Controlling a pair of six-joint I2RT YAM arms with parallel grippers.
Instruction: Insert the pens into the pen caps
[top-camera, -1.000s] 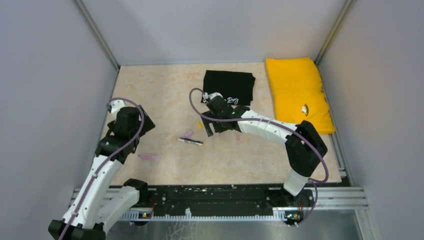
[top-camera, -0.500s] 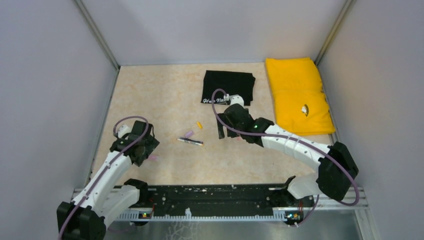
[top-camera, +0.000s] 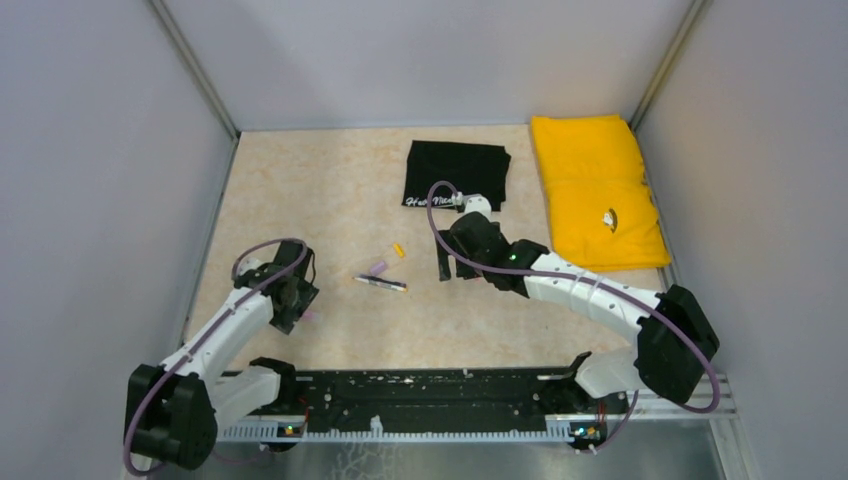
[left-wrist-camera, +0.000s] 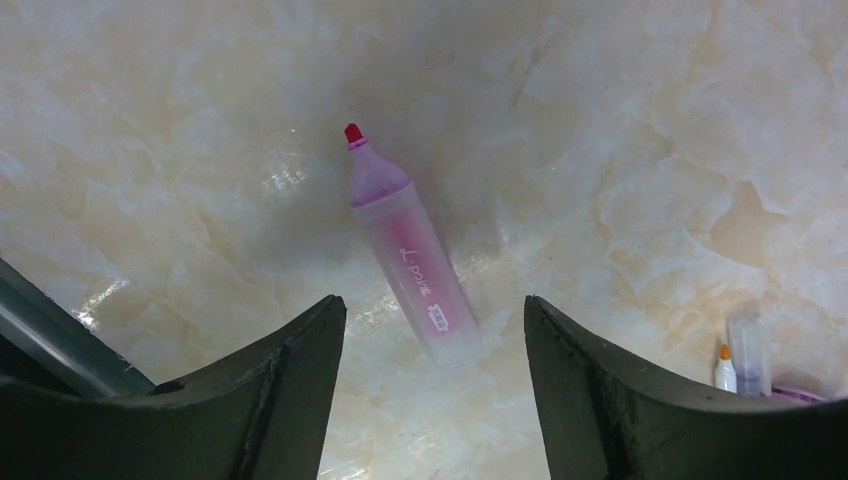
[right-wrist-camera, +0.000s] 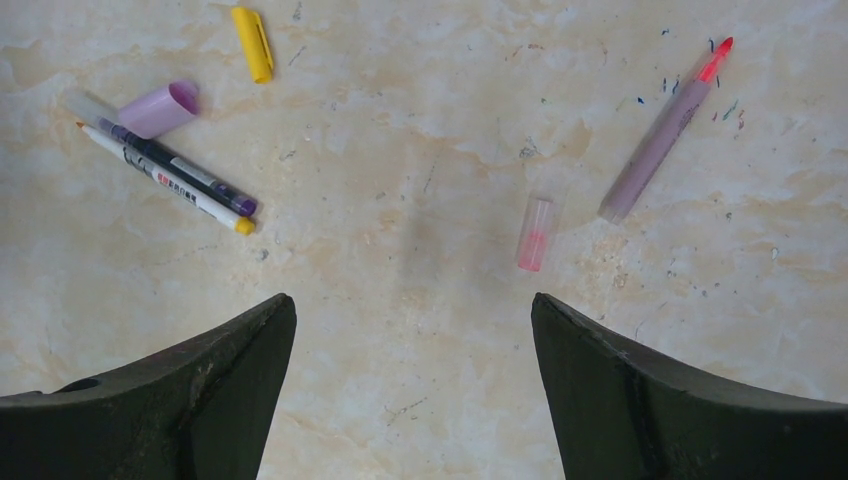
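Pale marble table (top-camera: 300, 190) inside grey walls, with a yellow cloth (top-camera: 595, 190) and a black cloth (top-camera: 455, 172) at the far side. Nearer, two robot arms bent low over the table. Left gripper (left-wrist-camera: 432, 312) wide open and empty. Right gripper (right-wrist-camera: 412, 300) wide open too, with nothing in it. Looks like the grabbing step for the left side, with the pale pink pen (left-wrist-camera: 412, 262) as the thing to grab. To do it well: go straight down, keep the pen in the middle of the gap, turn the wrist a tiny bit to squeeze across the barrel and not along it, then close softly near the back end, leaving the red tip free for a cap. Go slow, because round and smooth and likely to roll. Right now, just below the left gripper, blunt back end between the two fingers, red tip pointing away, a little tilted. Ahead of the right gripper and off to one side, the reddish-pink pen (right-wrist-camera: 660, 135), with the small red cap (right-wrist-camera: 535, 232) near its back end but apart. Off to the other side, a white pen (right-wrist-camera: 175, 175) and a dark purple pen side by side, the purple cap (right-wrist-camera: 160, 108) just beside them, and the yellow cap (right-wrist-camera: 253, 43) a bit farther on. No pen inside a cap yet.
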